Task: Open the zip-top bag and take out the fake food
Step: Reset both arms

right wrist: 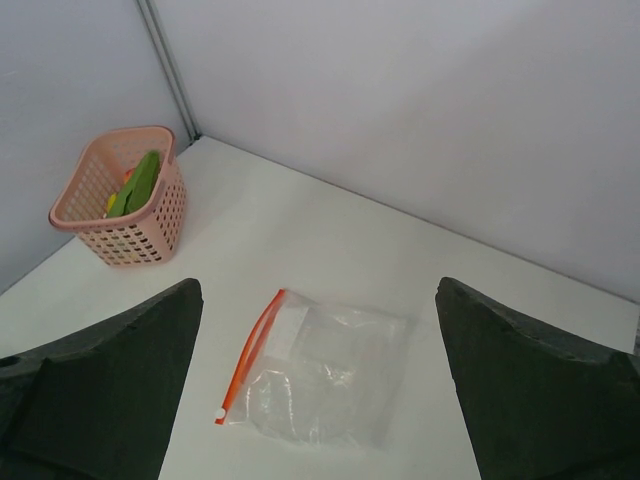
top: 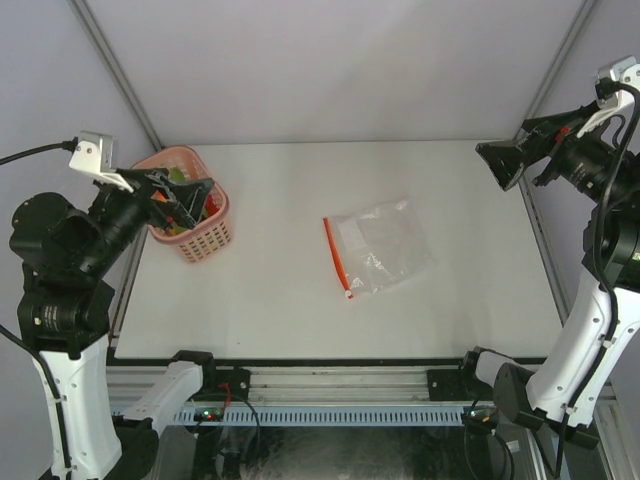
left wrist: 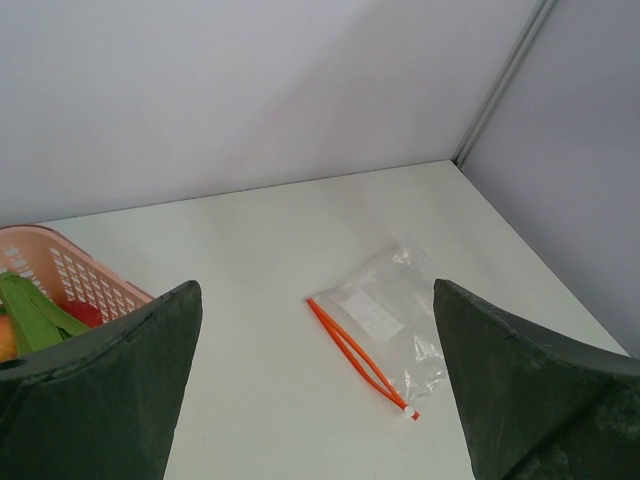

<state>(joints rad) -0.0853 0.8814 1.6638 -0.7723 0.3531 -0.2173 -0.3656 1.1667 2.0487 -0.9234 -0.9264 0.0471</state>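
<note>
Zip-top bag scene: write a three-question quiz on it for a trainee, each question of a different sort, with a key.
1. True or false: the zip-top bag lies inside the pink basket.
2. Where is the fake food? A: in the pink basket. B: sealed in the zip-top bag. C: held by one arm.
3. Fill in: the left gripper and the right gripper both have jaws standing ____.

Key
1. False: it lies on the table, apart from the basket.
2. A
3. open
</note>
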